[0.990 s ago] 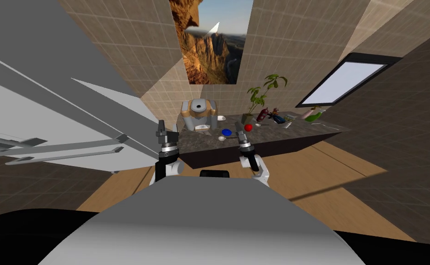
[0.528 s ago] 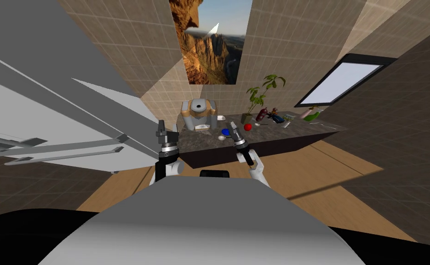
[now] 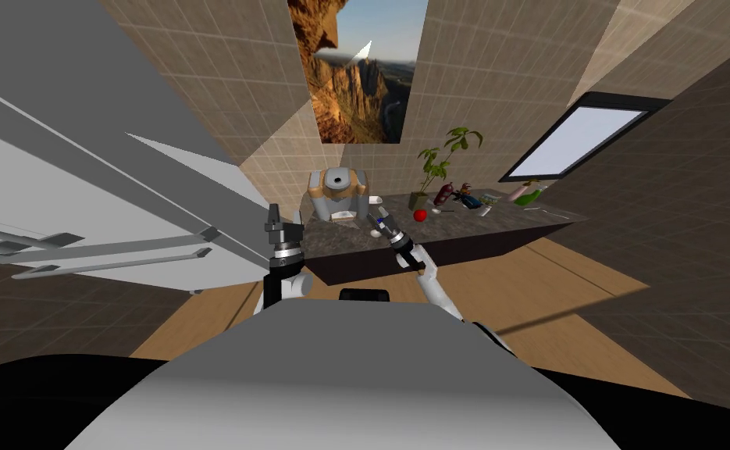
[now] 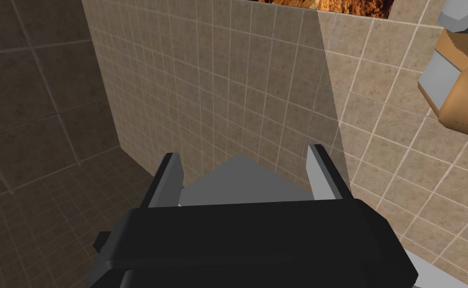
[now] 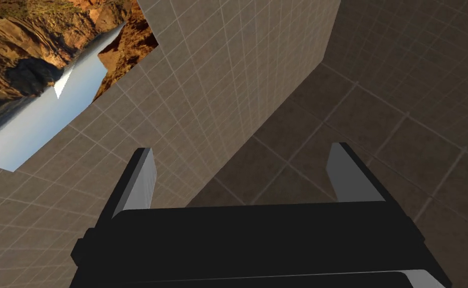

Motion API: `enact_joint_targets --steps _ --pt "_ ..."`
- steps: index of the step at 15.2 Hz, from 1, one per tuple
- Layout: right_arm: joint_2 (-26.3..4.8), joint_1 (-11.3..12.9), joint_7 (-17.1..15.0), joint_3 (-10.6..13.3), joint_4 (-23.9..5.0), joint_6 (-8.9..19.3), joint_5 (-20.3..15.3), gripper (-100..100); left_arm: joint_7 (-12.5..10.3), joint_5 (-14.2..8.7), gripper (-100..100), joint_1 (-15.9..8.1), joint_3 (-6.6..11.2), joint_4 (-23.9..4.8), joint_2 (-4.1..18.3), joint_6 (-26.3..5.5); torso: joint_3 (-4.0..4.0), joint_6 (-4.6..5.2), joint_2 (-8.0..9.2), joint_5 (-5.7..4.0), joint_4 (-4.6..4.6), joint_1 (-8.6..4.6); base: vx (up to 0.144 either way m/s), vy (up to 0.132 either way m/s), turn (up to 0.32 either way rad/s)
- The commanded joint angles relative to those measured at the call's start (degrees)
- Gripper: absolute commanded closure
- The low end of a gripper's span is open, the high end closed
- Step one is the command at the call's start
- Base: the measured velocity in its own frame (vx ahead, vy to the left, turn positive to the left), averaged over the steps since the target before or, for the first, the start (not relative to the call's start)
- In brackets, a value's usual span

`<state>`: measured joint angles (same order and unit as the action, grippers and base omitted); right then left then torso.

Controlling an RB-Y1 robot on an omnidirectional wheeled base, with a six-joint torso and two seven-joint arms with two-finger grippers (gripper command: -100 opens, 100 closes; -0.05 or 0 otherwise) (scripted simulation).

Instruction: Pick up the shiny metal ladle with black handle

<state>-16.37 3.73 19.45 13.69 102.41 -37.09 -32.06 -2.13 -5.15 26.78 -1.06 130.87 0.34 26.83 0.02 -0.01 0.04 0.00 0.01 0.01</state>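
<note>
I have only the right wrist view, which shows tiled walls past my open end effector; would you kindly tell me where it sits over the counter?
Observer: In the head view, the right end effector hangs above the dark counter's near edge.
Operator: Is the ladle close?
Observer: A small pale ladle lies on the counter just beneath it.
Operator: And my left arm?
Observer: The left end effector is open, raised beside the counter's left end.
</note>
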Motion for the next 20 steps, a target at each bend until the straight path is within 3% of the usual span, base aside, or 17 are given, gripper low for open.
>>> enact_joint_targets --steps 1,2,3,6,7,9,10,11,14,15,16,18,20 --pt "-0.94 2.86 1.35 1.02 -2.47 -1.09 -2.86 -100 0.0 0.0 0 0.0 0.0 0.0 0.0 0.0 0.0 0.0 0.0 0.0 0.0 0.0 -0.021 -0.002 0.008" --pt "-0.94 2.99 1.35 1.02 -2.47 -1.09 -3.01 -100 0.0 0.0 0 0.0 0.0 0.0 0.0 0.0 0.0 0.0 0.0 0.0 0.0 -0.01 -0.014 -0.003 0.003" --pt "-1.96 5.16 2.96 2.29 -4.79 -2.42 -4.98 -100 0.0 0.0 0 0.0 0.0 0.0 0.0 0.0 0.0 0.01 0.0 0.0 0.0 -0.01 -0.017 -0.005 0.008" --pt "-3.01 8.81 4.59 3.58 -8.04 -3.73 -8.71 -100 0.0 0.0 0 0.0 0.0 0.0 0.0 0.0 0.0 0.0 0.0 0.0 0.0 -0.02 -0.018 -0.005 0.017" --pt "-3.01 8.94 4.59 3.58 -8.36 -3.73 -8.9 -100 0.0 0.0 0 0.0 0.0 0.0 0.0 0.0 0.0 0.0 0.0 0.0 0.0 -0.02 -0.012 -0.005 0.006" --pt "-4.08 11.9 6.23 4.88 -11.24 -5.04 -11.84 -100 0.0 0.0 0 0.0 0.0 0.0 0.0 0.0 -0.01 0.0 -0.01 0.0 0.0 -0.02 -0.014 -0.006 0.02" --pt "-4.08 11.9 6.23 4.88 -11.37 -5.04 -11.84 -100 0.0 0.0 0 0.0 0.0 0.0 0.0 0.0 -0.01 0.01 -0.02 0.0 0.0 -0.02 -0.009 -0.005 0.01" --pt "-5.15 14.12 7.87 6.2 -13.26 -6.32 -14.12 -100 0.0 0.0 0 0.0 0.0 0.0 0.0 0.0 -0.01 0.02 -0.02 -0.01 0.0 -0.02 -0.011 -0.006 0.02" --pt "-6.23 17.72 9.5 7.53 -16.83 -7.59 -17.64 -100 0.0 0.0 0 0.0 0.0 0.0 0.0 0.0 -0.01 0.0 -0.02 0.0 0.0 -0.04 -0.013 -0.01 0.038" --pt "-6.23 17.72 9.5 7.53 -17.49 -7.59 -17.65 -100 0.0 0.0 0 0.0 0.0 0.0 0.0 0.0 -0.01 0.01 -0.02 -0.01 0.0 -0.04 -0.009 -0.008 0.011" --pt "-7.31 19.69 11.12 8.87 -19.16 -8.84 -19.7 -100 0.0 0.0 0 0.0 0.0 0.0 0.0 0.0 -0.01 0.02 -0.03 -0.01 0.0 -0.05 -0.009 -0.007 0.027" --pt "-7.31 20.55 11.12 8.87 -20.59 -8.84 -20.51 -100 0.0 0.0 0 0.0 0.0 0.0 0.0 0.0 -0.02 0.01 -0.04 -0.01 -0.01 -0.04 -0.007 -0.008 0.027" --pt "-8.38 23.32 12.73 10.22 -23.32 -10.06 -23.34 -100 0.0 0.0 0 0.0 0.0 0.0 0.0 0.0 -0.02 0.0 -0.04 0.0 0.0 -0.03 -0.007 -0.01 0.041"
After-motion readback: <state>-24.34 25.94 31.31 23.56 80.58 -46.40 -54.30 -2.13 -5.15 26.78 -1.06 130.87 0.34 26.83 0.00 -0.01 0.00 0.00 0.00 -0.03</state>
